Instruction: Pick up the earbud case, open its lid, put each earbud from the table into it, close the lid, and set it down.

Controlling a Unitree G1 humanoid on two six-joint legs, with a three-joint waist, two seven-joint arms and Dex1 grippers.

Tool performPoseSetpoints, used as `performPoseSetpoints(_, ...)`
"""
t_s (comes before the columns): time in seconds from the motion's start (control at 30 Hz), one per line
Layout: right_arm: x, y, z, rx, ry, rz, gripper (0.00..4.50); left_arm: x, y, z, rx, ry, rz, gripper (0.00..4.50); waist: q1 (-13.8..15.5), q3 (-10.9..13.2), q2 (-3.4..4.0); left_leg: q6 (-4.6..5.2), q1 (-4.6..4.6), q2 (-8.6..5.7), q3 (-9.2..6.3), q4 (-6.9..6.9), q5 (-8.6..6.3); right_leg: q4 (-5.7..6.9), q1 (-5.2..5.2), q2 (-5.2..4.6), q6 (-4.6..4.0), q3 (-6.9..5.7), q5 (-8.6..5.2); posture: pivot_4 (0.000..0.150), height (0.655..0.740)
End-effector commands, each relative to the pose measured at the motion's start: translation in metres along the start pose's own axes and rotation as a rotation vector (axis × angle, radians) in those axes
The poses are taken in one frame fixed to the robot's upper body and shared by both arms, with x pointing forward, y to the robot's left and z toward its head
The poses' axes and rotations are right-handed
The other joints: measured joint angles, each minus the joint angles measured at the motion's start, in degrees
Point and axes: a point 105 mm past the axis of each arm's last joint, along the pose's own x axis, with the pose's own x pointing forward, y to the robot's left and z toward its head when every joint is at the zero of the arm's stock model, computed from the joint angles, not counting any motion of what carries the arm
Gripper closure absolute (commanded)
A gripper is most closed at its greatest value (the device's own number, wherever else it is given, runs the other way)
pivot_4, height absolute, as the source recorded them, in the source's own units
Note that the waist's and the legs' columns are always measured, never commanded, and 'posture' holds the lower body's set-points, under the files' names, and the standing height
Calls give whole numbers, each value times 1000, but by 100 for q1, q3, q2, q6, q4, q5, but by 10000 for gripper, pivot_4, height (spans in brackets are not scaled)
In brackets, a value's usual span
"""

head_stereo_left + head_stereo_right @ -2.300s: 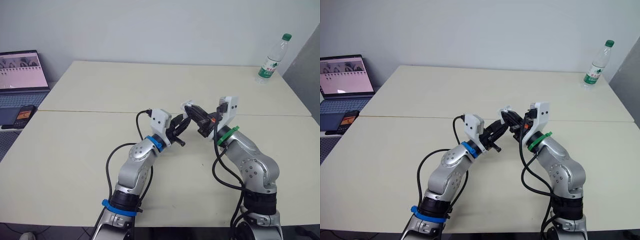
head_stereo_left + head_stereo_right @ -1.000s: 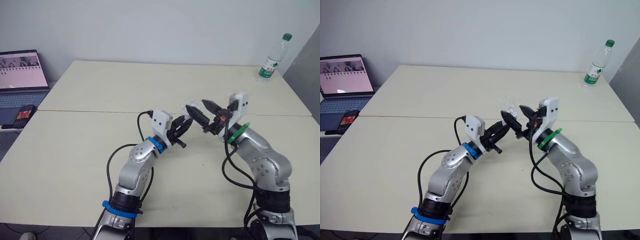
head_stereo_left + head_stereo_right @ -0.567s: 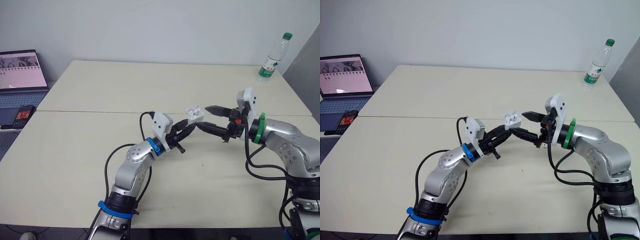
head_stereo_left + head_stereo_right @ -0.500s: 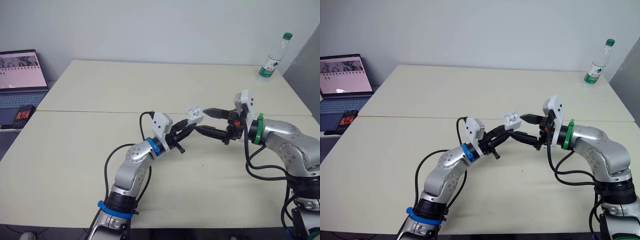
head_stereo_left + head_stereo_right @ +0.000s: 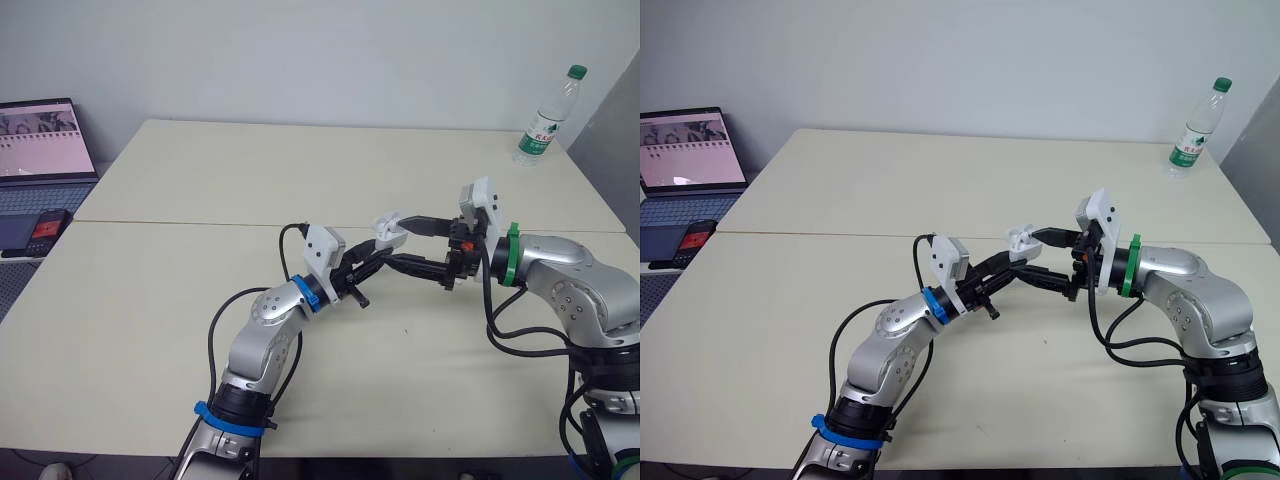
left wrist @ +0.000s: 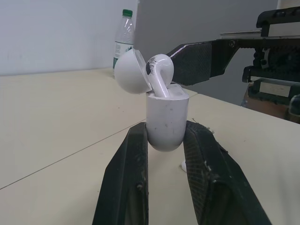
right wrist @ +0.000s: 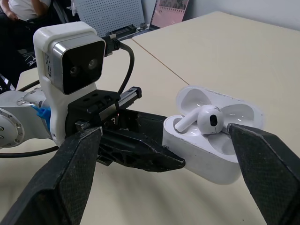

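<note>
My left gripper (image 6: 166, 130) is shut on the white earbud case (image 5: 388, 233), holding it upright above the middle of the table. The lid (image 6: 131, 71) is swung open. One earbud (image 6: 161, 76) stands in the case with its head sticking out of the top. My right gripper (image 5: 408, 244) comes in level from the right and is open, with one finger (image 5: 425, 222) beside the lid and the other below the case. In the right wrist view the case (image 7: 206, 138) lies between its two wide-spread fingers (image 7: 265, 164), touching neither.
A water bottle (image 5: 545, 117) stands at the table's far right corner. A laptop (image 5: 45, 150) and a phone (image 5: 48, 228) sit on a desk to the left. A seam runs across the cream table (image 5: 180, 300) behind the grippers.
The right arm swung its elbow out to the right, levelled its open fingers, then crept left until they straddle the case. The left gripper kept hold of the case and barely moved.
</note>
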Motion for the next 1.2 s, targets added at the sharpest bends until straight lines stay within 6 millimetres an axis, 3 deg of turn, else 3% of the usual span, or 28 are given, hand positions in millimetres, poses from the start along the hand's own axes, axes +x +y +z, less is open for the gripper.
performPoseSetpoints(0.03,0,8,15,-47,-40,36,256,4,-7,17,27,-64,-32,38041,0,0,0,0,0,0,0,-1,0,0,0,0,0,0,0,1500,7362)
performPoseSetpoints(0.43,-4,8,15,-41,-50,27,256,4,-6,17,22,-64,-23,38041,1,0,0,0,0,0,0,-2,0,0,0,0,-1,0,0,1500,7362)
performPoseSetpoints(0.73,-25,-11,21,-58,-43,-64,256,-9,0,14,27,-38,-1,38041,0,0,0,0,0,-1,1,-2,0,0,0,0,-1,0,0,1500,7362)
performPoseSetpoints(1.0,-60,-34,-36,-123,373,-83,256,-39,-5,-1,27,44,-19,38041,-5,0,0,0,7,0,7,-10,0,-3,-1,-3,-1,3,0,1500,7362)
performPoseSetpoints(1.2,-64,-53,-75,-141,586,-30,256,-54,-13,-6,15,63,-38,38041,-22,0,0,0,15,3,17,-10,0,2,-2,-4,-2,10,0,1500,7362)
